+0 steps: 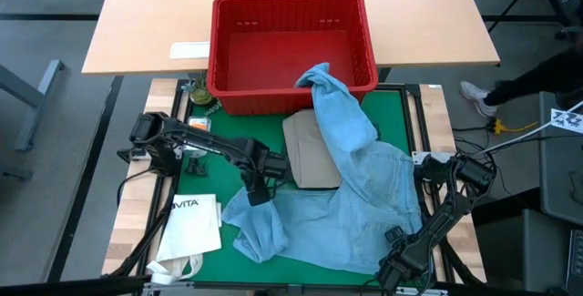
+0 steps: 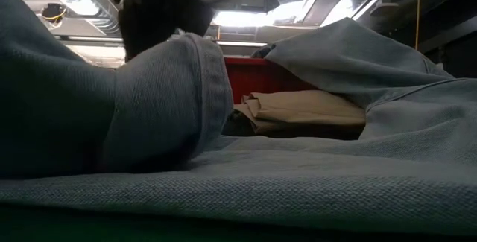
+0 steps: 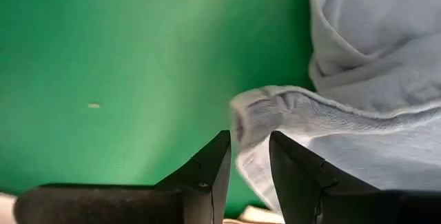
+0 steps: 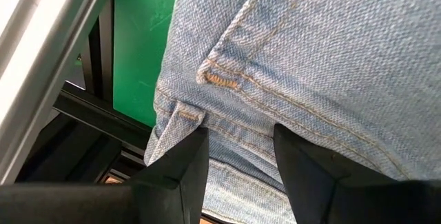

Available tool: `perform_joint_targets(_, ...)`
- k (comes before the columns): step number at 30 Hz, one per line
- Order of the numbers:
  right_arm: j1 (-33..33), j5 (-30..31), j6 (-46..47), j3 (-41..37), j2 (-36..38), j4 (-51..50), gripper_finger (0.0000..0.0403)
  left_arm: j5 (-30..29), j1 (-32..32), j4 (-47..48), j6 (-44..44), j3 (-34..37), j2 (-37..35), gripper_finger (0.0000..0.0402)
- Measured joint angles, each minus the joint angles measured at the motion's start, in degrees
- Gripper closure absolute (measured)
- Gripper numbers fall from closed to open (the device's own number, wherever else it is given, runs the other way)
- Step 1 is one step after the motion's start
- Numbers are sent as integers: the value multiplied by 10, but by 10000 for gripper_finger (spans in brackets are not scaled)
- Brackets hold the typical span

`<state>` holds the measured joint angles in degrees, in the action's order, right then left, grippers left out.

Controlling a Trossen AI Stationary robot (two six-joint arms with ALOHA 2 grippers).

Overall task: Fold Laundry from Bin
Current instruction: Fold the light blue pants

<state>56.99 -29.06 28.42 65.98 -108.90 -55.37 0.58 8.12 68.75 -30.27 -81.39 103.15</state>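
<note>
Denim covers most of the green mat (image 1: 401,118): the light blue jeans (image 1: 364,196) lie spread across the centre and right, one leg running up and draping over the front rim of the red bin (image 1: 291,45). The bin sits at the mat's far edge, half on the wooden surface (image 1: 155,23). A folded khaki garment (image 1: 310,155) lies just in front of the bin, partly under the jeans. Bare mat remains on the left, between the bin and the white VITA bag (image 1: 189,223) at the near-left corner; the near and right edges are crowded with cloth.

Left arm reaches in low from the left, elbow bent; left claw (image 1: 258,191) sits at the jeans' left edge, fingers (image 3: 207,172) narrowly parted around a fold of denim, grip on it not certain.

Right arm folds back along the right edge; right claw (image 1: 393,238) is at the near-right hem, fingers (image 4: 182,165) apart and pressed against the denim seam.
</note>
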Motion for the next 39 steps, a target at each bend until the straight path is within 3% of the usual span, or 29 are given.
perform_joint_targets(4, 0, 0, 0, 0, 0, 0, 237, 57, 2, -40, 21, 28, 0, 305)
perform_joint_targets(13, 0, 1, 0, 0, 0, 0, 237, 63, 10, -91, 26, 46, 0, 309)
perform_joint_targets(20, 0, 8, 0, 0, 0, 0, 237, 16, 14, -95, 15, 46, 0, 387)
perform_joint_targets(23, 0, 9, 0, 0, 0, 0, 237, 6, 13, -89, -11, 46, 0, 395)
perform_joint_targets(33, 0, 14, 0, 0, 0, 0, 237, 41, 55, 78, -83, 43, 0, 400)
perform_joint_targets(39, 0, 17, 0, 0, 0, 0, 237, 52, 110, 219, -147, -5, 0, 401)
